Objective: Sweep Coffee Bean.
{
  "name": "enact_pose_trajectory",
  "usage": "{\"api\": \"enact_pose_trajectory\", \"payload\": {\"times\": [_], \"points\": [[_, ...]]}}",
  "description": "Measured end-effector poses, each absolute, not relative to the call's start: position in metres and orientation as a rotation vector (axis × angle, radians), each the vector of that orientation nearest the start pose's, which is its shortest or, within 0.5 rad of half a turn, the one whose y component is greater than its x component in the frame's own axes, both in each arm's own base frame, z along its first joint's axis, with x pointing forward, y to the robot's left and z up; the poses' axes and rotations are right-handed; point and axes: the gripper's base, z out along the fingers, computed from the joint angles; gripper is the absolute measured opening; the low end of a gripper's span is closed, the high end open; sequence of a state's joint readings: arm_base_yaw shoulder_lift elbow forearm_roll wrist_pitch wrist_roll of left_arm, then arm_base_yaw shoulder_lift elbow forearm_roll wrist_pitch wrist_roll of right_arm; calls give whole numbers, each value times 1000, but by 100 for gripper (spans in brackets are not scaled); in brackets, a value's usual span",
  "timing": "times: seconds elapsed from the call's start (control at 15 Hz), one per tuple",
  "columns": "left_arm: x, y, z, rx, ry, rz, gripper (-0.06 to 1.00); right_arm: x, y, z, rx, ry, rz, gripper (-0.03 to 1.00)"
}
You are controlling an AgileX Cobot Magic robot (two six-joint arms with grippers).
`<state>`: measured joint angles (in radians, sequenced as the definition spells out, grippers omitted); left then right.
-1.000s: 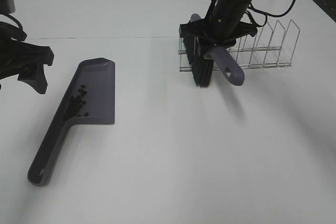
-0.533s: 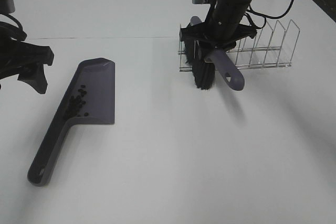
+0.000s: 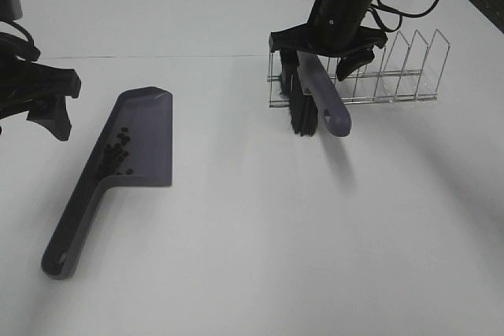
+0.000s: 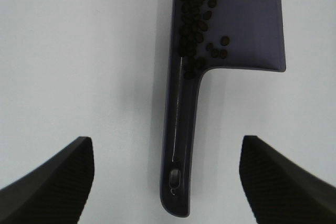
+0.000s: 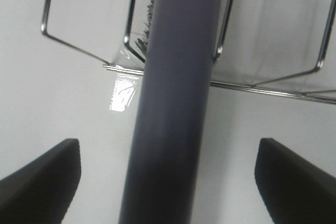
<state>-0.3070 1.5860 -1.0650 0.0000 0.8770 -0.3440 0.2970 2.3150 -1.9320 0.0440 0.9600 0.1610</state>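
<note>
Coffee beans (image 3: 115, 156) lie clustered in a purple-grey dustpan (image 3: 146, 135) on the white table (image 3: 260, 226). The left gripper (image 4: 167, 174) hangs spread wide and empty above the dustpan's handle. The right gripper (image 3: 327, 45), jaws spread, touches nothing; the brush (image 3: 313, 100) leans in the wire rack (image 3: 394, 76) between them.

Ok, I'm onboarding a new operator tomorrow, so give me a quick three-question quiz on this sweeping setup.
1. True or false: the coffee beans lie scattered on the bare table.
2. Where does the brush rest? A) in the wire rack B) across the dustpan C) in the left end effector
3. Fill in: in the right wrist view, the right end effector stands ___ around the brush handle, its fingers apart from it.

Key: 1 false, the beans lie in the dustpan. 2 A. 3 open.
</note>
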Motion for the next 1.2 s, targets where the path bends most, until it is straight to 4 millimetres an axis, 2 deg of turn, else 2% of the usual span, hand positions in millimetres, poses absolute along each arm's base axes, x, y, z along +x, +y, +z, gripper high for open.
{"api": "enact_pose_trajectory", "payload": {"times": [0.2,0.4,0.73,0.8,0.87,1.2], "points": [[289,-91,232,-39,2888,-108,70,467,148,199,-178,2812,180,77],[299,-91,247,25,2828,-81,70,457,145,223,-204,2821,175,77],[320,-89,292,125,2677,-5,70,439,131,259,-273,2860,159,77],[323,-85,297,116,2665,-1,70,440,124,261,-255,2856,155,77],[326,-70,300,83,2677,18,70,441,112,269,-215,2840,142,77],[322,-15,298,28,2816,134,70,433,85,305,-155,2760,73,77]]}}
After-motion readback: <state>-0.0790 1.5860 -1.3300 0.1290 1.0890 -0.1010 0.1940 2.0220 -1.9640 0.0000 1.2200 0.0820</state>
